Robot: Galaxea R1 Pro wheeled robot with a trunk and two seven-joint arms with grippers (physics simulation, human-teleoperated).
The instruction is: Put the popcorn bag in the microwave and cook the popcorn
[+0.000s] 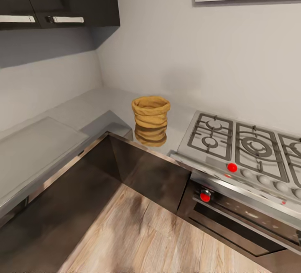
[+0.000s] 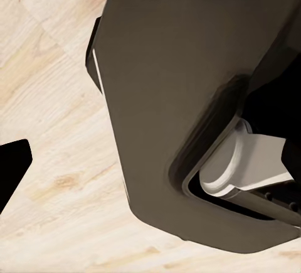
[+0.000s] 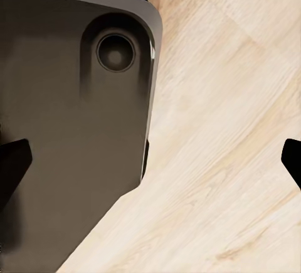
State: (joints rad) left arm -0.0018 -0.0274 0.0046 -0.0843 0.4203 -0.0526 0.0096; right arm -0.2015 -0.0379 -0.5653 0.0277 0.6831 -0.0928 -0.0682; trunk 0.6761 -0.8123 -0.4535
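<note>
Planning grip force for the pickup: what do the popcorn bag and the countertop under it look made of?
The popcorn bag looks like matte tan paper or coarse cloth, going by its wrinkles and rolled rim. The countertop looks like grey polished steel or similar: it mirrors the bag's base.

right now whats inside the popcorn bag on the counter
The popcorn bag stands upright on the countertop, beside the gas hob. Its rolled rim is open, but the head view shows only tan inner wall; any popcorn lower down is hidden by the rim.
</note>
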